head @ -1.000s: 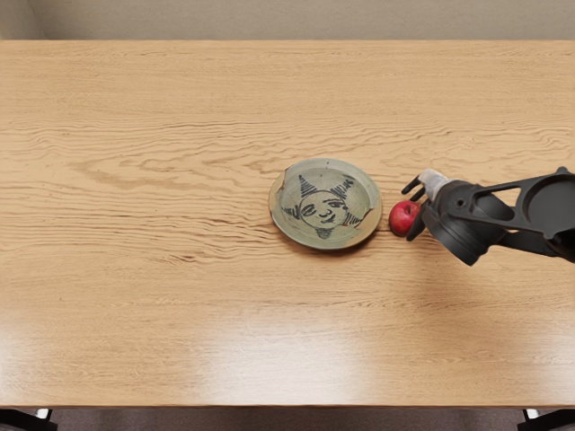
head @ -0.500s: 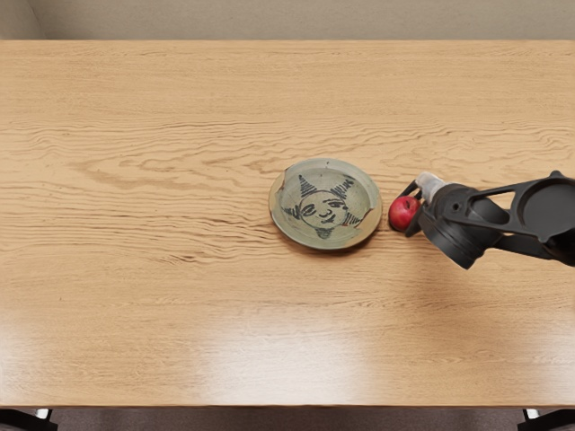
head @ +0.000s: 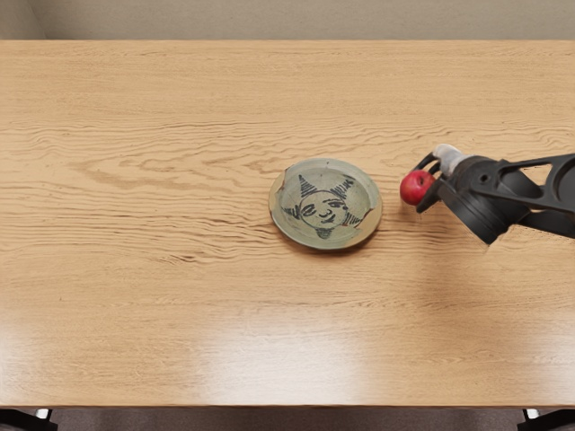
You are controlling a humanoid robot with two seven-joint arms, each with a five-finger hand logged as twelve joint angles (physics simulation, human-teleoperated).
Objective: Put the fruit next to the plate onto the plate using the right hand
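The fruit (head: 416,187), a small red apple-like ball, is seen to the right of the plate (head: 326,164), near it but apart from its rim, with a strip of bare table (head: 180,135) between the two. It is pinched by the right hand (head: 449,182), whose arm comes in from the right edge; the dark fingers (head: 428,163) are curled around the fruit's far and right sides, so that the side facing the plate is left uncovered. The fruit thus lies at the fingertips, on the plate side of the hand. Whether the fruit is clear of the table cannot be told for certain from this one slanted view. The step in hand is judged to be the carry: the grasp is made, and the placing is not yet done, since no fruit is seen on the plate. For the next move, the fruit would need to be raised enough to pass over the plate's rim, carried leftward until it is above the painted middle of the plate, lowered there, and only then released gently, so that a round fruit is not set rolling. The left hand is not in view.
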